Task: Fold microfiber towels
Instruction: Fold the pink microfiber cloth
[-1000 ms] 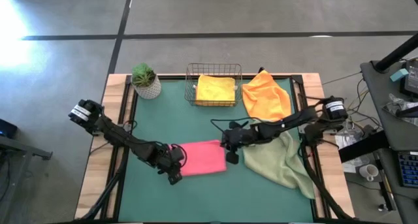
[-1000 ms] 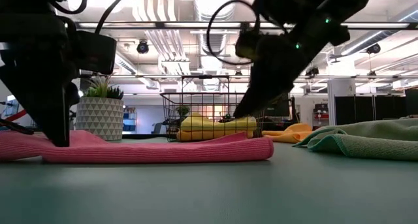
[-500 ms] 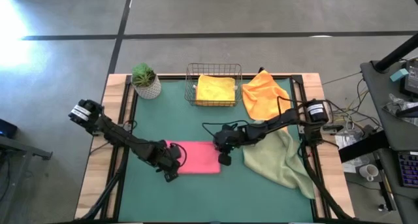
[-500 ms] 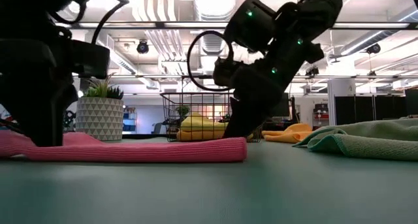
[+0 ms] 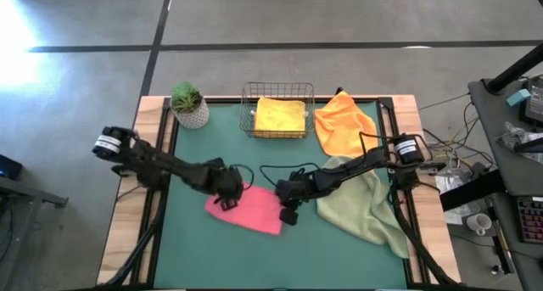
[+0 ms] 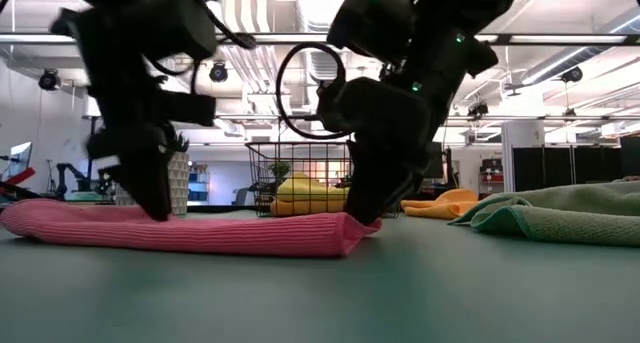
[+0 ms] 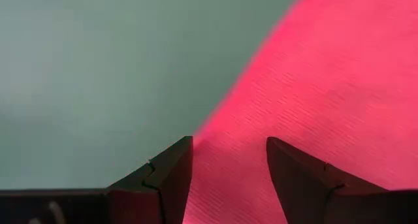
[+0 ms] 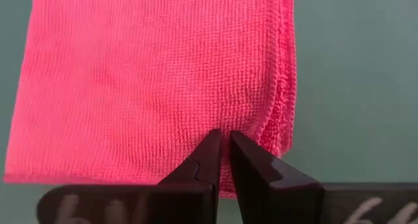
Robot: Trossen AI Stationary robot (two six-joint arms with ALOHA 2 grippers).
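A folded pink towel (image 5: 251, 213) lies slantwise on the green table mat (image 5: 212, 155), its right end nearer the front edge. My left gripper (image 5: 227, 192) stands open on its far left end. My right gripper (image 5: 287, 210) is shut, with its tips on the right end. A yellow towel (image 5: 280, 114) lies in the wire basket (image 5: 248, 113). An orange towel (image 5: 344, 121) and a sage green towel (image 5: 366, 208) lie loose on the right of the mat. My left gripper sets its open fingertips (image 7: 175, 160) down on the pink towel's top next to its left edge (image 7: 225, 123), slanting down from above. The towel lies flat on the mat below them. My right gripper presses its shut fingertips (image 8: 215, 145) down on the pink towel's top layer near the folded right edge (image 8: 277, 113), slanting down from the table's right. That end (image 6: 345, 225) bulges up a little at the tips; the rest lies on the mat.
A small potted plant (image 5: 188, 104) stands at the far left corner, next to the basket at the far edge. The green towel covers the mat's right side up to my right arm. Bare mat lies along the left side and the near edge.
My left gripper has gone toward the far edge and rolled. My right gripper has sunk and gone left and toward the near edge, onto the towel's right end. The pink towel has slid left and turned about, left end farther and right end nearer.
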